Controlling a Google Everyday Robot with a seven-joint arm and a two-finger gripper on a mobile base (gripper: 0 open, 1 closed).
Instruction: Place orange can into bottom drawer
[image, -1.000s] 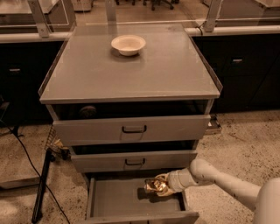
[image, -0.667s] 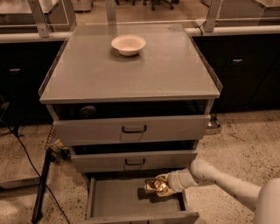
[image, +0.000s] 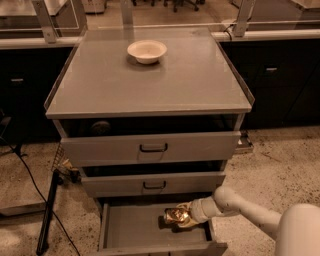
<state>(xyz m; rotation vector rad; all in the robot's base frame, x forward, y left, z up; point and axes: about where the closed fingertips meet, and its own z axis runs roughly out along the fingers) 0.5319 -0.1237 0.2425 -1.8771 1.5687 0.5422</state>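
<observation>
The claw (image: 182, 219) was clamped around the small shiny orange-gold metal can (image: 173, 215), holding it low inside the pulled-out wide grey metal bottom drawer (image: 131, 229), towards its right side.

The orange can (image: 175, 216) is wrinkled, shiny metal, at the smooth pale gripper (image: 182, 220) inside the matt grey metal bottom drawer (image: 134, 228), under a cabinet top (image: 150, 87) of smooth, faintly sheened grey, a matt white bowl (image: 147, 51) and above a rough speckled floor (image: 280, 165).
</observation>
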